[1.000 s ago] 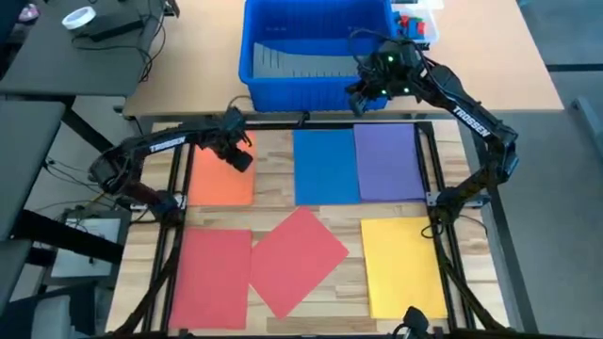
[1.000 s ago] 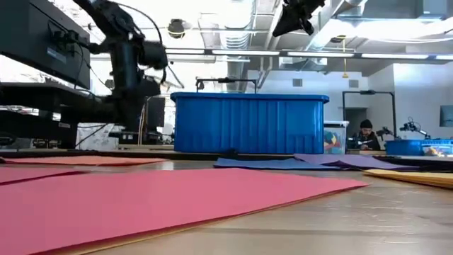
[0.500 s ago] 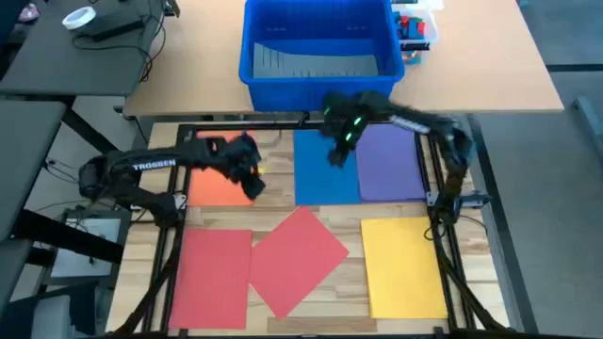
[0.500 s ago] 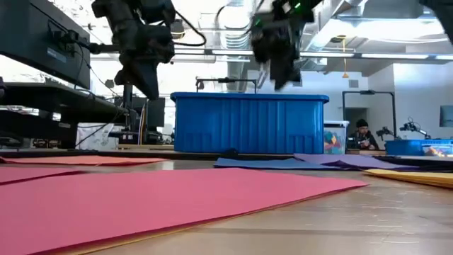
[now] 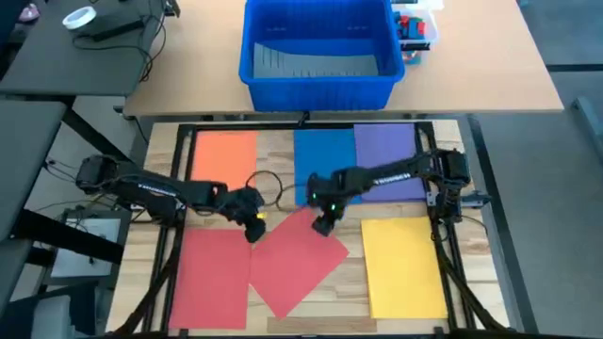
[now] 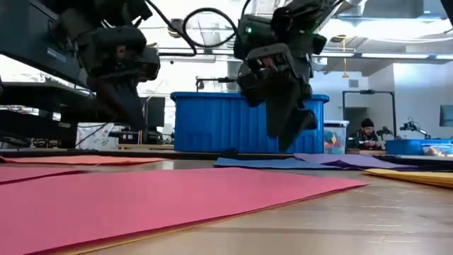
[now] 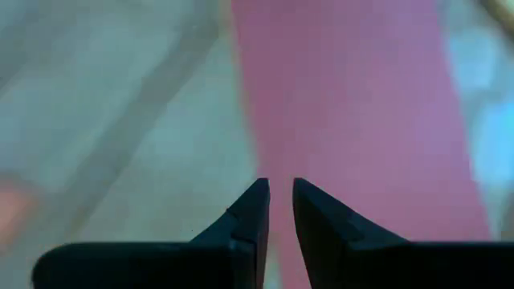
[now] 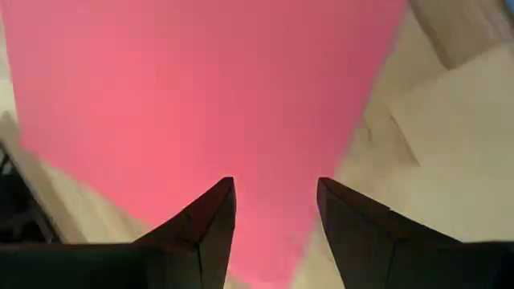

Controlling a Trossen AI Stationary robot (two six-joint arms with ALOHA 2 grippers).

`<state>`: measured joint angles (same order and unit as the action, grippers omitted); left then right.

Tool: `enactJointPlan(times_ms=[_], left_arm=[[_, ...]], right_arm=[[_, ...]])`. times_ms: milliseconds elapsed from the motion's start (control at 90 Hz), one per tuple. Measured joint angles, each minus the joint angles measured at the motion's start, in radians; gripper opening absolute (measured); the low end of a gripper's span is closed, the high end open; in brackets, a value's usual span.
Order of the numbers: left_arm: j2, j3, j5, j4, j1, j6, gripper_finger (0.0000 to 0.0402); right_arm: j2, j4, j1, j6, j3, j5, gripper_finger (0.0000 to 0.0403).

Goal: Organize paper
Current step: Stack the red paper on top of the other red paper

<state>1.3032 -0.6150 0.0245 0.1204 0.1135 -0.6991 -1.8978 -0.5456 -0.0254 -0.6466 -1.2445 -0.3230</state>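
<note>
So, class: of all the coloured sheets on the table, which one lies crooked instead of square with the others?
The red sheet in the middle: it is turned like a diamond, one corner pointing at the blue sheet. Every other sheet, including the second red sheet beside it, lies straight.

right gripper (image 8: 273, 201): two dark fingers (image 8: 201, 229) spread, gap between | red paper (image 8: 201, 88): fills most of view beyond fingers, nothing held | wooden table (image 8: 434, 136): pale, bare beside sheet edge

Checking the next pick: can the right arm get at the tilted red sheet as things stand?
Probably yes. The right gripper hangs open over the tilted red sheet, near its top corner, with nothing between them. The left gripper hovers beside that corner, not over it.
</note>
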Motion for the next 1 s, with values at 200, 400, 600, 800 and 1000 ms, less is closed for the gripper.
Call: enactJointPlan(times_ms=[200,400,600,800,1000], left_arm=[[0.143,0.000,0.000,-0.110,0.077,-0.046,0.0042],[0.308,-0.062,0.000,-0.153,0.121,-0.058,0.0042],[0.417,-0.112,0.000,-0.180,0.125,-0.096,0.0042],[0.426,-0.113,-0.010,-0.168,0.125,-0.118,0.0042],[0.427,-0.112,-0.016,-0.162,0.122,-0.118,0.0042]], right_arm=[[-0.006,0.054,0.036,-0.139,0.074,0.177,0.0167],[-0.003,0.063,0.031,-0.160,0.090,0.211,0.0167],[-0.016,0.076,0.061,-0.147,0.090,0.218,0.0166],[-0.004,0.087,0.092,-0.146,0.091,0.215,0.0166],[0.064,0.196,0.100,-0.142,0.090,0.081,0.0166]])
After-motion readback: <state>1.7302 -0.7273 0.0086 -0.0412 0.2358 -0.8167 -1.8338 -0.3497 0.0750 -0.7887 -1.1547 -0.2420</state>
